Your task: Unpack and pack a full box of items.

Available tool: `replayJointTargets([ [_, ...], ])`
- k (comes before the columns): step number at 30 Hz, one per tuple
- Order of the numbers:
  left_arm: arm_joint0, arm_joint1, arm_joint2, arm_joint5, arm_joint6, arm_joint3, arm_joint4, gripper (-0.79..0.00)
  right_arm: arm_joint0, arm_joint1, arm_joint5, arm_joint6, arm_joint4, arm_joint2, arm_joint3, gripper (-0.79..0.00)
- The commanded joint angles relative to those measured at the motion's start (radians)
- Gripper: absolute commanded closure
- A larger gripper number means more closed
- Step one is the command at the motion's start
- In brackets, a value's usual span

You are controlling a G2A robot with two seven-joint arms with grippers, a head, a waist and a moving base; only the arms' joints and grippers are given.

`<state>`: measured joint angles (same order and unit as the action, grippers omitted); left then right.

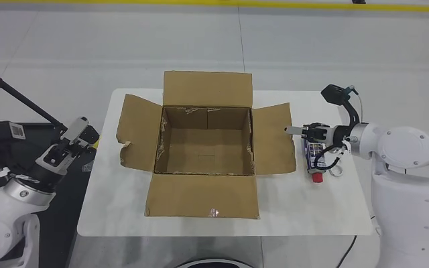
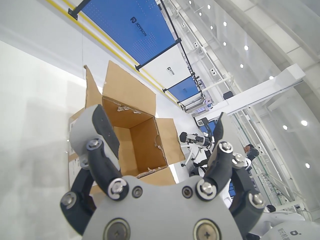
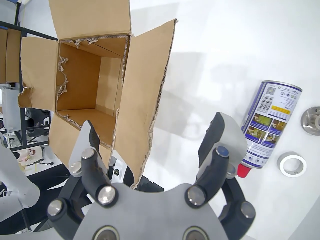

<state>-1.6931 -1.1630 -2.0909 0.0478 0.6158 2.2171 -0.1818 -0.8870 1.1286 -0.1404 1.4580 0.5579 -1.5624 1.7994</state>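
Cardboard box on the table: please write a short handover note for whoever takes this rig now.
Left claw: open, empty, beyond the edge of the white table.
Right claw: open, empty, over the table near the blue-and-white spray can with red cap.
Brown cardboard box: mid-table, four flaps open, nothing visible inside.
The can lies on its side beside the box; a silver metal ring and a flanged metal part lie next to it.
Done: unpacking, it seems.
Left: pack the three items back.

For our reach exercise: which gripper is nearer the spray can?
Right. The right gripper hangs beside the spray can; the left gripper is away beyond the box.
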Motion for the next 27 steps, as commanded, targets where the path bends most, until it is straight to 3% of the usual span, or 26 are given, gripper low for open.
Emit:
replayJointTargets([
  [1, 0.0, 0.0, 0.0, 0.0, 0.0, 0.0, 0.0, -0.785, 0.001, 0.0, 0.0, -0.001, 0.0, 0.001, -0.002, -0.785],
  [12, 0.0, 0.0, 0.0, 0.0, 0.0, 0.0, 0.0, -0.785, 0.001, 0.0, 0.0, -0.001, 0.0, 0.001, -0.002, -0.785],
  [17, 0.01, 0.002, 0.022, 0.01, 0.003, -0.005, -0.001, -0.785, -0.025, -0.006, 0.02, -0.061, 0.035, 0.001, -0.031, -0.785],
  [27, 0.079, 0.014, 0.078, 0.015, 0.057, -0.034, -0.01, -0.785, -0.082, -0.052, 0.156, 0.004, 0.183, -0.122, -0.064, -0.785],
])
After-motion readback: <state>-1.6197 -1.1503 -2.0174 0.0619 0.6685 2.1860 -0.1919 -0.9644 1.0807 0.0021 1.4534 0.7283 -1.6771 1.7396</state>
